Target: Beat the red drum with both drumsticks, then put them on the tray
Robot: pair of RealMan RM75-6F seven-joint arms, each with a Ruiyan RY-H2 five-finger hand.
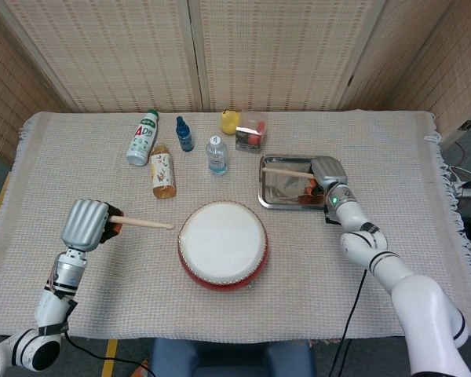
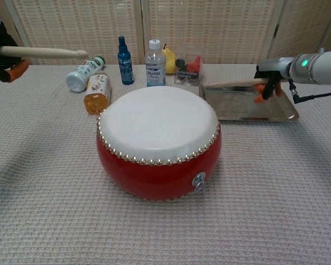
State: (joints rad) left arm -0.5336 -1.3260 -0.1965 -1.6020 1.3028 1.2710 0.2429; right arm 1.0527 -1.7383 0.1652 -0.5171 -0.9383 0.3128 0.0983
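Observation:
The red drum (image 1: 222, 244) (image 2: 159, 142) with a white skin stands in the middle of the cloth. My left hand (image 1: 85, 224) (image 2: 3, 51) grips a wooden drumstick (image 1: 144, 224) (image 2: 44, 52) left of the drum, its tip pointing at the drum and short of the rim. My right hand (image 1: 325, 175) (image 2: 267, 81) holds the other drumstick (image 1: 286, 170) (image 2: 229, 84) low over the metal tray (image 1: 274, 198) (image 2: 248, 113), lying across the tray's far side. Whether that stick touches the tray I cannot tell.
Behind the drum lie a white bottle (image 1: 142, 138) and an orange bottle (image 1: 163, 172), and there stand a small blue bottle (image 1: 184, 134), a water bottle (image 1: 215, 155), a yellow fruit (image 1: 230, 121) and a clear box (image 1: 251, 130). Folding screens close off the back.

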